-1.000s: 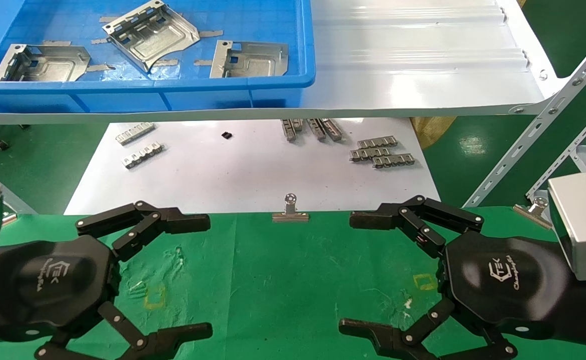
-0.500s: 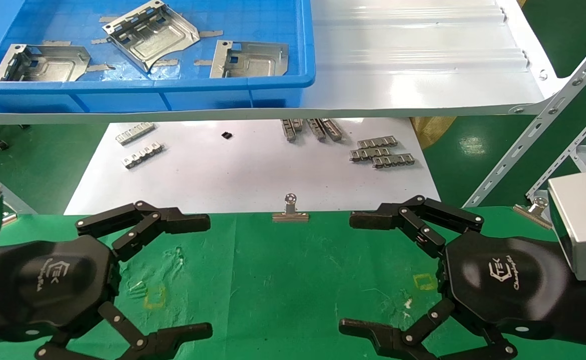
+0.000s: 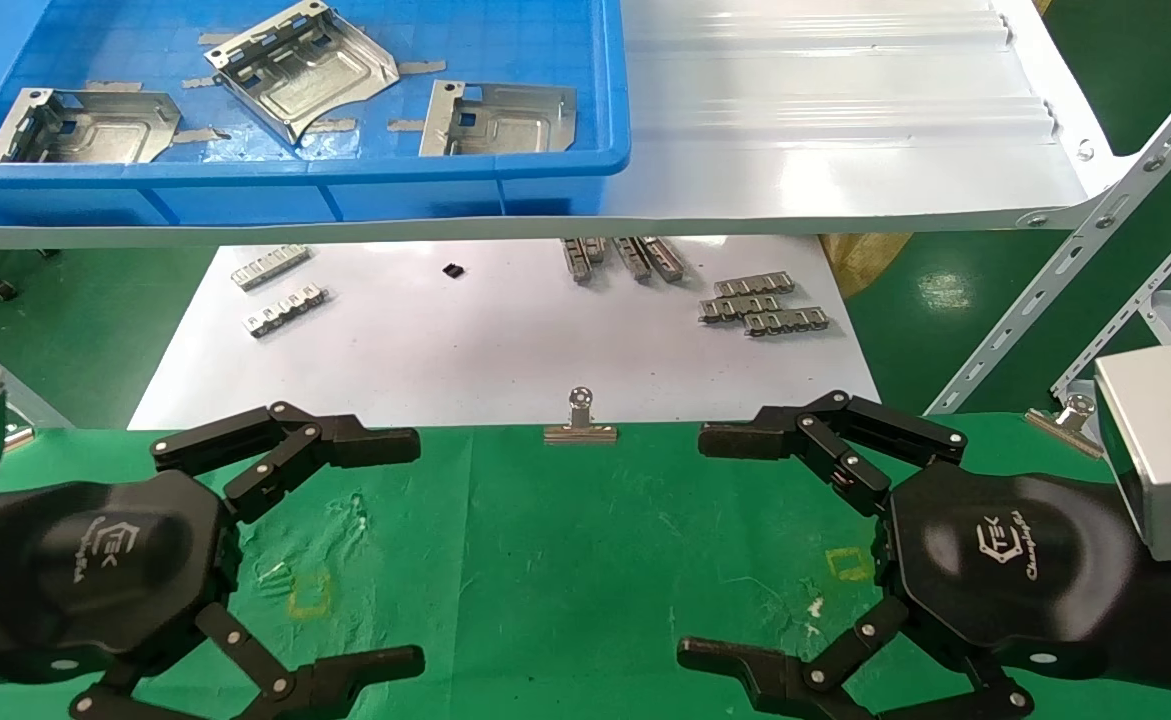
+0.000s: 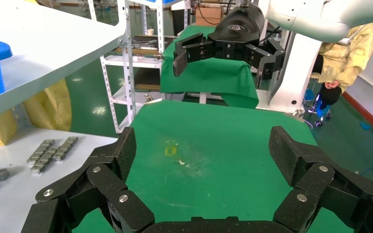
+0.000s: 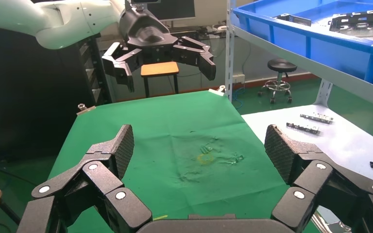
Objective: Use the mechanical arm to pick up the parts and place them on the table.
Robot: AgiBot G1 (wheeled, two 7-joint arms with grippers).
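Three shiny stamped metal parts lie in a blue bin (image 3: 285,185) on the upper shelf: one at the left (image 3: 85,125), one in the middle (image 3: 300,65), one at the right (image 3: 500,118). My left gripper (image 3: 400,550) hovers open and empty over the green cloth table (image 3: 565,560), near a yellow square outline (image 3: 308,592). My right gripper (image 3: 705,545) hovers open and empty over the table's right side, near another yellow square (image 3: 850,563). In the left wrist view my open left gripper (image 4: 201,150) faces the right gripper (image 4: 223,58). In the right wrist view my open right gripper (image 5: 199,145) faces the left gripper (image 5: 165,60).
A glossy white shelf (image 3: 825,130) carries the bin and overhangs a white sheet (image 3: 485,340) with small toothed silver strips (image 3: 765,305). A binder clip (image 3: 580,420) holds the cloth's far edge, another (image 3: 1070,418) sits at the right. A slotted white frame strut (image 3: 1065,270) stands at the right.
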